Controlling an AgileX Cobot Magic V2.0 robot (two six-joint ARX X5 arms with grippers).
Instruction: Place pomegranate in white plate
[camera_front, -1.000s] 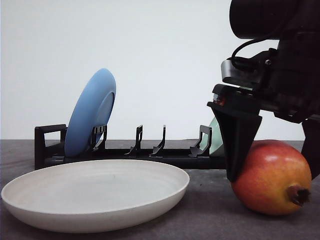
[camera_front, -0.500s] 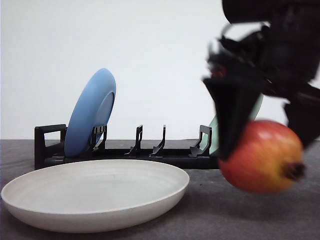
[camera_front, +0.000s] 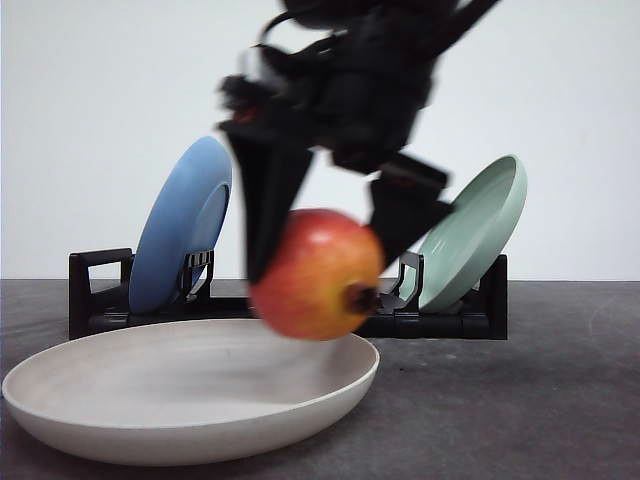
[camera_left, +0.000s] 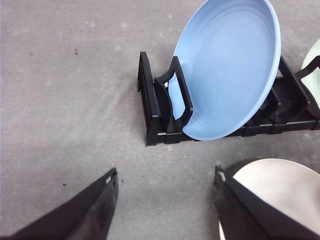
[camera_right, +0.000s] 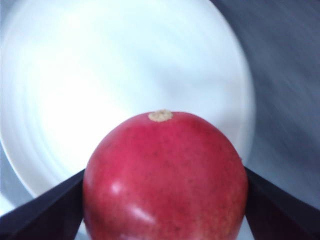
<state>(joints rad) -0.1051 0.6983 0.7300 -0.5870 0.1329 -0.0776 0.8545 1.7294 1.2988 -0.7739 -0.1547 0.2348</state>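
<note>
The red-orange pomegranate (camera_front: 318, 274) hangs in the air over the right part of the white plate (camera_front: 120, 420), its dark crown pointing right. My right gripper (camera_front: 325, 235) is shut on the pomegranate, one black finger on each side. In the right wrist view the pomegranate (camera_right: 165, 175) sits between the fingers with the white plate (camera_right: 75, 80) blurred beneath it. My left gripper (camera_left: 165, 200) is open above the grey table, with nothing between its fingers, and the white plate's rim (camera_left: 280, 185) lies beside one finger.
A black dish rack (camera_front: 100, 290) stands behind the white plate. It holds a blue plate (camera_front: 180, 225) at its left end and a pale green plate (camera_front: 475, 230) at its right end. The blue plate (camera_left: 230, 65) and rack (camera_left: 155, 110) lie ahead of the left gripper.
My right gripper has lifted the pomegranate off the table at the right and carried it left, from beside the plate to above the plate's right part. The green plate is now uncovered.
</note>
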